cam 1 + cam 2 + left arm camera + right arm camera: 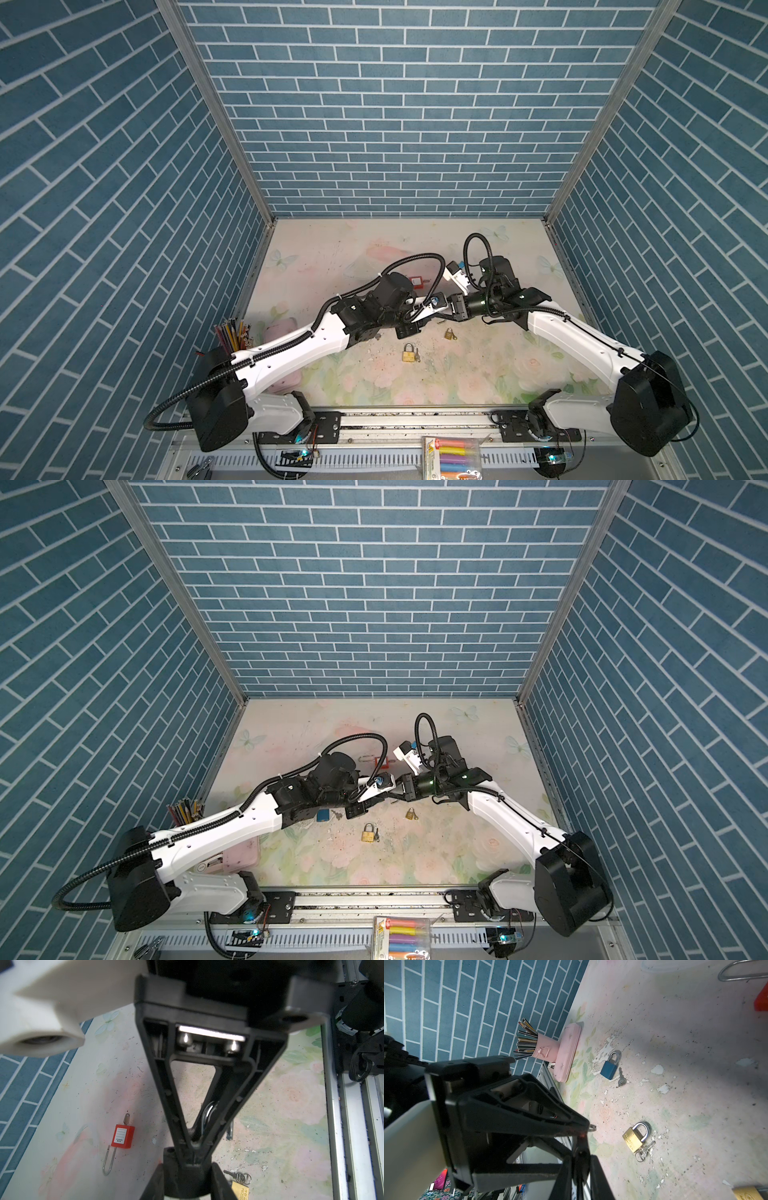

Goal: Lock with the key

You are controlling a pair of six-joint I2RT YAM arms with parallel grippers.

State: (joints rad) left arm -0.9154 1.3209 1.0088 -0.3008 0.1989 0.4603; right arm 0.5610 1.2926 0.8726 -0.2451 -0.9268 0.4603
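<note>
The left tool (pixel 192 1153) is partly open on a wide dark thing, most likely a padlock, which shows between its fingers; its silver shackle juts out beside them. The right tool (pixel 581 1142) meets it tip to tip above the middle of the bench (pixel 478 374). Its fingers stand close together, but whether they clamp anything cannot be told. Four padlocks lie flat on the bench, apart from both tools. The red padlock (pixel 417 282), with its long shackle, is toward the far edge. The blue padlock (pixel 322 816) is toward the left edge, a key just beside it. The large brass padlock (pixel 408 353) is between the middle and the near edge, with keys at its side. The small brass padlock (pixel 449 333) is near it, toward the right edge
</note>
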